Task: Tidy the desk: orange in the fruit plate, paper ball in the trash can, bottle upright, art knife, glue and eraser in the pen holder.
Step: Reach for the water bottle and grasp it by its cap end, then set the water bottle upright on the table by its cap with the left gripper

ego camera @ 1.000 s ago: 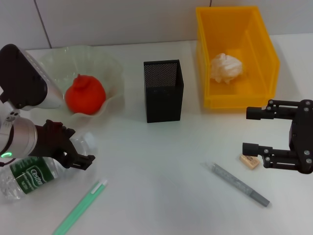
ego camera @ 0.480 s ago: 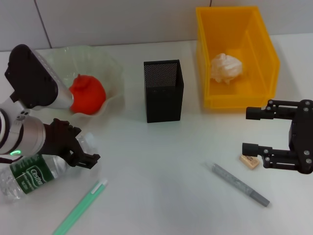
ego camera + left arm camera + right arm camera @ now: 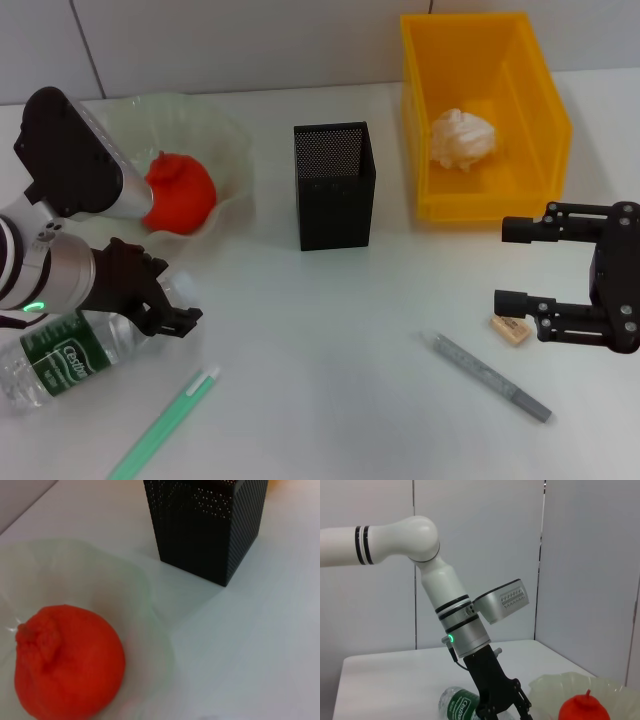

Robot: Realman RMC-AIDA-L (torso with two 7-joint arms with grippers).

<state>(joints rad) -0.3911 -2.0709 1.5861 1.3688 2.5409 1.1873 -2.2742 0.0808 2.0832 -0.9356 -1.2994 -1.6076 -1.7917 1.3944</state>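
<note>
The bottle (image 3: 60,362) lies on its side at the near left, also seen as the bottle (image 3: 460,703) in the right wrist view. My left gripper (image 3: 160,306) is down over its cap end, fingers spread on either side of it, open. The orange (image 3: 180,194) rests in the fruit plate (image 3: 226,134); the left wrist view shows the orange (image 3: 69,666) and the pen holder (image 3: 206,526). The pen holder (image 3: 334,186) stands mid-table. The paper ball (image 3: 462,138) lies in the trash can (image 3: 545,110). My right gripper (image 3: 514,266) hangs open well above the eraser (image 3: 508,330).
A grey pen-like tool (image 3: 490,378) lies on the table left of and nearer than the eraser. A green stick with a white tip (image 3: 165,420) lies near the front edge, right of the bottle. The left arm (image 3: 445,605) leans over the bottle.
My left arm has swung slightly right and up, and its gripper has shifted a little along the bottle's cap end. The bottle and the right arm have stayed put.
</note>
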